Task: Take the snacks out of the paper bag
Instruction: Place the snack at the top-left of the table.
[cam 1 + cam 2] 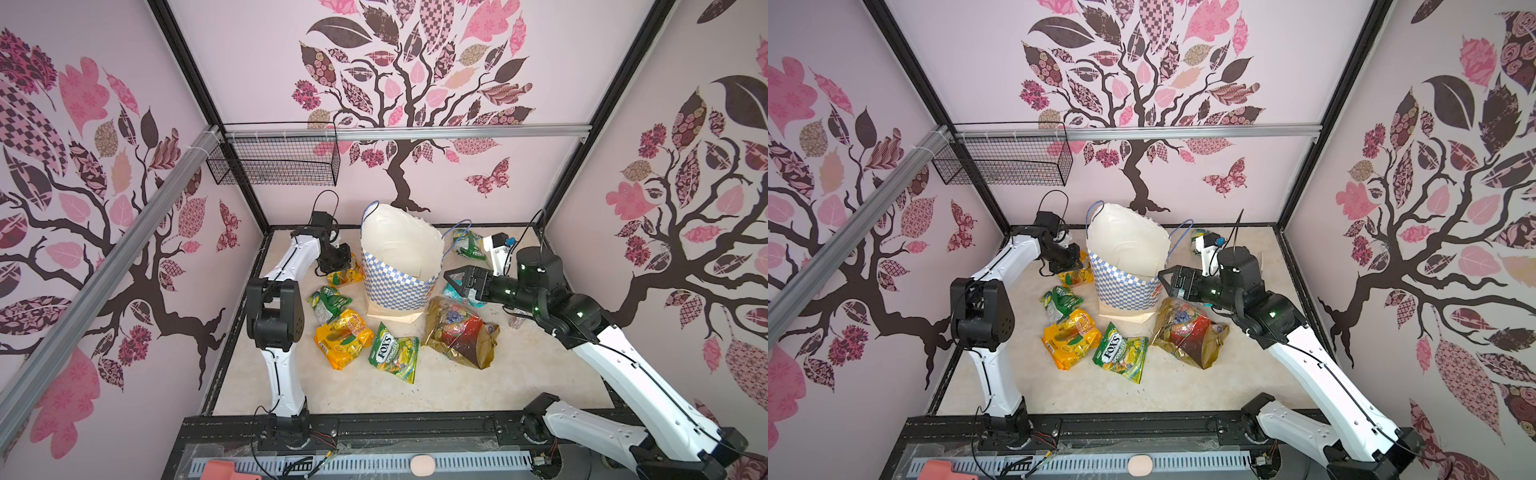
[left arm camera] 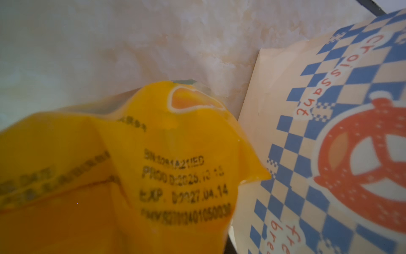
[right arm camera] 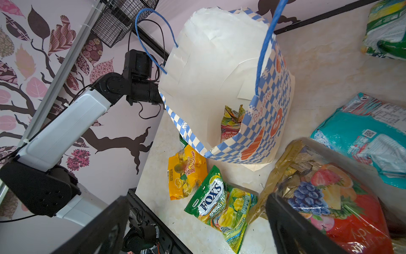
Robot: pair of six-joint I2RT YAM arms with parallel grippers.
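Top views showed the bag (image 1: 399, 266) standing upright and open at the back middle of the table (image 1: 415, 390). Just left of it, the left gripper (image 1: 341, 270) was pinched shut on a yellow packet (image 2: 153, 176). The right gripper (image 1: 452, 284) hung just right of the bag, jaws spread wide and holding nothing, above a teal packet (image 3: 362, 136). One packet (image 3: 231, 123) sat inside the bag. On the table in front lay a green packet (image 1: 328, 303), an orange packet (image 1: 343, 336), a FOX'S packet (image 1: 392, 353) and a gold-and-red pack (image 1: 457, 332); a far green packet (image 1: 467, 243) lay behind the right gripper
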